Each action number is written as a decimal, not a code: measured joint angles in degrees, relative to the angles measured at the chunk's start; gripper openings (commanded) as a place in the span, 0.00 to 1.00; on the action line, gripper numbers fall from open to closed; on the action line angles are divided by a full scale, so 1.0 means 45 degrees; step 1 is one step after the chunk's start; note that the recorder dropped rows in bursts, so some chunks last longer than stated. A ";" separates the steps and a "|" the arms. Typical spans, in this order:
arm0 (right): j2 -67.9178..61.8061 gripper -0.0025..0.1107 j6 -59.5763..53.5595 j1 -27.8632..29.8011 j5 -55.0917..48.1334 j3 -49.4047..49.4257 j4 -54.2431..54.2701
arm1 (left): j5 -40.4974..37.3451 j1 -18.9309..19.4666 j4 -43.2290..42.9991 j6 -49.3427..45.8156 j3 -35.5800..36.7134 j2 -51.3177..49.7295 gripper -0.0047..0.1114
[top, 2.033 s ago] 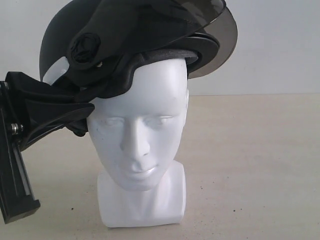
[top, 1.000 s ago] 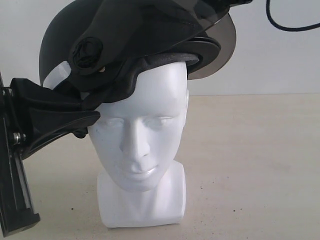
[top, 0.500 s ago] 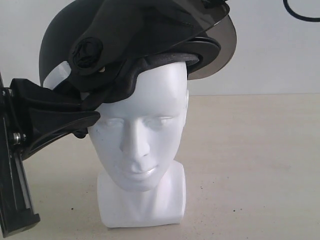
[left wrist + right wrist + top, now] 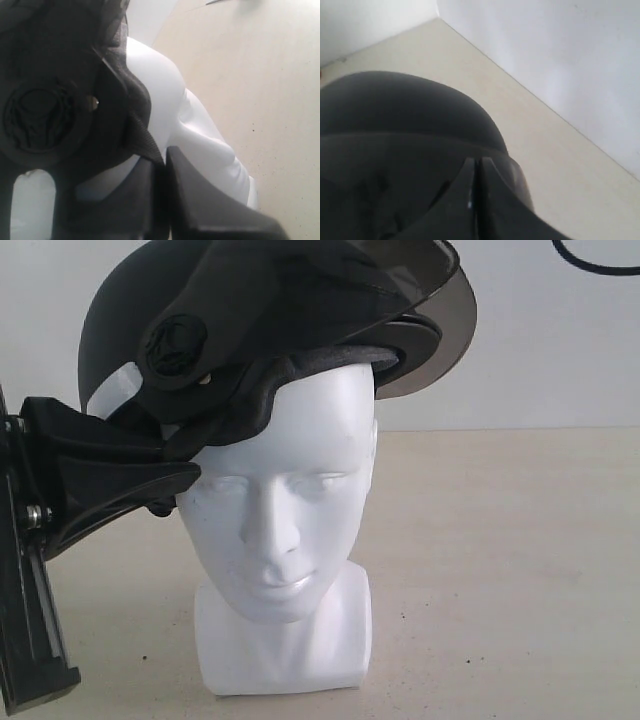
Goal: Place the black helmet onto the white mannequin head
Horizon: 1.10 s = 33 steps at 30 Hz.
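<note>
The black helmet (image 4: 150, 300) sits tilted on top of the white mannequin head (image 4: 285, 510), with its smoky visor (image 4: 330, 280) raised and its padding on the brow. The face below is uncovered. My left gripper (image 4: 190, 472) is beside the head's temple, shut on the helmet's woven strap (image 4: 142, 135). In the left wrist view its tips (image 4: 161, 157) pinch that strap against the white head (image 4: 200, 140). My right gripper (image 4: 478, 162) is shut, hanging just over the helmet's shell and visor (image 4: 395, 105). It is outside the exterior view.
The head stands on a beige tabletop (image 4: 500, 540) in front of a white wall. My left arm's black body (image 4: 25, 590) fills the left edge. A black cable (image 4: 590, 260) loops at the top right.
The left gripper shifted slightly toward the head two seconds ago and has held still since. The right gripper's tip, seen at the visor's top edge a second ago, has left the exterior view.
</note>
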<state>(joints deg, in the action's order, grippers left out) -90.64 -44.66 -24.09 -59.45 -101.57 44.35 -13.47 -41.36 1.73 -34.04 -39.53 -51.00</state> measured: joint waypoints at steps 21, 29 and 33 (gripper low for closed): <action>-0.0748 0.02 -0.0478 -0.1381 0.0791 -0.0936 0.0593 | 0.0000 0.0000 0.0000 0.0000 0.0000 0.0000 0.08; -0.2435 0.02 0.2311 -0.1646 -0.0947 -0.3793 -0.0953 | -0.0044 0.0000 0.0000 0.0000 0.0000 0.0000 0.08; -0.3073 0.02 0.3499 -0.1699 -0.1669 -0.4874 -0.1745 | -0.0064 0.0000 0.0000 0.0050 0.0000 0.0000 0.08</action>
<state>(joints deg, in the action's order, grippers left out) -104.47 -28.91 -31.73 -66.96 -123.51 36.50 -13.76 -41.36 1.73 -33.81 -39.53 -51.00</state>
